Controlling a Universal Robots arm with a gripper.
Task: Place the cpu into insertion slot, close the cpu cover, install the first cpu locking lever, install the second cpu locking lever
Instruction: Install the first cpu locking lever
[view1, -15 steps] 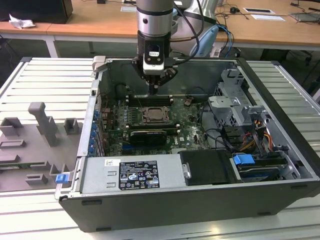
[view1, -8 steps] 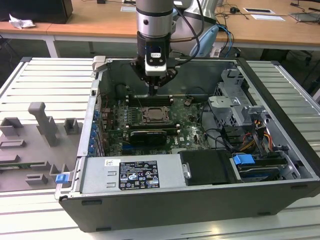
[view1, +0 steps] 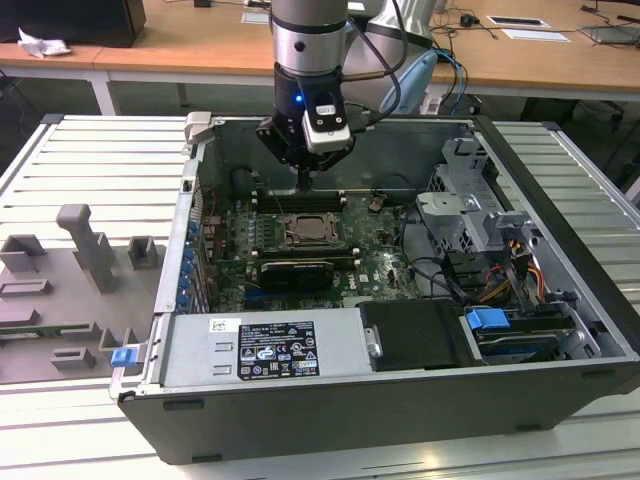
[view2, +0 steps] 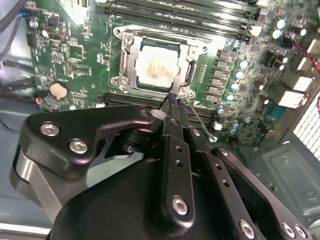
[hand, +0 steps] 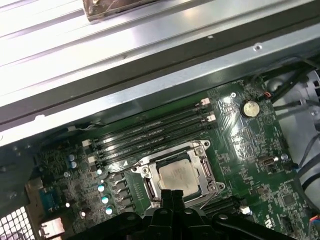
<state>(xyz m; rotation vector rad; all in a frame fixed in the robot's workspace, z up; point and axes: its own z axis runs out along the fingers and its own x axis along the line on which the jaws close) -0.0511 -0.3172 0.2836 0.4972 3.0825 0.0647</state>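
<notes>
Lever step: cpu seated, cover looks down, gripper (view2: 172, 100) at the slot's corner.

Open computer case (view1: 300, 420) on slatted tabletop (view1: 90, 150); arm reaches in over motherboard (view1: 380, 250). Insertion slot (view2: 117, 82) mid-board, cpu cover (view2: 131, 62) looks flat over it, cpu (view2: 156, 67) showing through the cut-out. Thin wire locking lever (view2: 200, 125) angles out loose from the corner by the fingertips. Fingers clenched together, nothing seen between them; touching the lever or not, can't tell. Judged: latching calls for a small push down and sideways under the hook. Room tight: memory slots (hand: 150, 132) just beside the slot, far case wall beyond, drive cage on the exterior view's right; open above.
</notes>
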